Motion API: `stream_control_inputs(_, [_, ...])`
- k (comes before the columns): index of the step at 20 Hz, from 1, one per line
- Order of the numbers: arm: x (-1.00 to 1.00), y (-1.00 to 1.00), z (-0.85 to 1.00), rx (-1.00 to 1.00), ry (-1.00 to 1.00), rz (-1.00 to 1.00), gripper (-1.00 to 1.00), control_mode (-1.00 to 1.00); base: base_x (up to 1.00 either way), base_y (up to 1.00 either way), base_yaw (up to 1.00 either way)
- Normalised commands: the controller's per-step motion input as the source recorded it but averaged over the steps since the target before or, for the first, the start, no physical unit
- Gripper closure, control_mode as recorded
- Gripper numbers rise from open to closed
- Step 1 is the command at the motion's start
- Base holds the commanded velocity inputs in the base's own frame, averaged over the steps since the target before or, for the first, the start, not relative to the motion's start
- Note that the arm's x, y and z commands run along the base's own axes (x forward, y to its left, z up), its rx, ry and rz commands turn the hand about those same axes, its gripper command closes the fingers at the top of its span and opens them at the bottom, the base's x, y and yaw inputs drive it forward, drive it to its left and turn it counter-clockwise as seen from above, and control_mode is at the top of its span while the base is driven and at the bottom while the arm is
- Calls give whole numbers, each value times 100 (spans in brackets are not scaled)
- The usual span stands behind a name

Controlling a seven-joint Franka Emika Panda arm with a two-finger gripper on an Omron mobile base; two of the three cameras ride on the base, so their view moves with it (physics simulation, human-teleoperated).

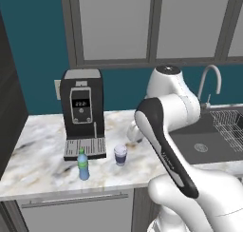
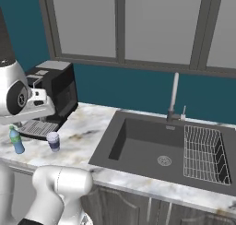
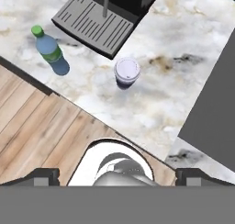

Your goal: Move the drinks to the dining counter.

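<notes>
Fingers (image 3: 46,176) of our gripper (image 3: 117,177) stand far apart at the bottom corners of the hand view, wide open, with nothing between them. We look down from well above the worktop (image 3: 183,39). On it, the lidded cup (image 3: 126,73) stands upright just in front of the coffee machine's drip tray (image 3: 94,25). Our blue-green bottle (image 3: 49,49) stands upright too, in front of the middle of the tray, close to the worktop's front edge. Bottle and cup are near each other but not touching. Wooden floor (image 3: 41,126) shows below the edge.

From the left base view we see the bottle (image 1: 83,165) and the cup (image 1: 120,155) side by side in front of the coffee machine (image 1: 82,113), with our arm (image 1: 166,145) rising beside them. From the right base view the bottle (image 2: 16,140) and cup (image 2: 53,141) stand left of the dark sink (image 2: 152,150), which holds a wire rack (image 2: 205,155) at its far end, with a faucet (image 2: 174,97) behind it.
</notes>
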Motion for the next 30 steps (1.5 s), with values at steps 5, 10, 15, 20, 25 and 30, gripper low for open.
stream_control_inputs(5, [25,1,-15,-2,0,0,-100,-100,0,0,0])
stream_control_inputs(10, [21,9,-18,0,-6,1,-100,-100,0,0,0])
stream_control_inputs(15, [10,13,-32,0,-7,4,-100,-100,0,0,0])
stream_control_inputs(20, [7,3,-34,0,-6,0,-100,-100,0,0,0])
stream_control_inputs(25, [13,0,-20,0,-5,0,-100,-100,0,0,0])
stream_control_inputs(30, [13,13,-14,0,-1,1,-100,-100,0,0,0])
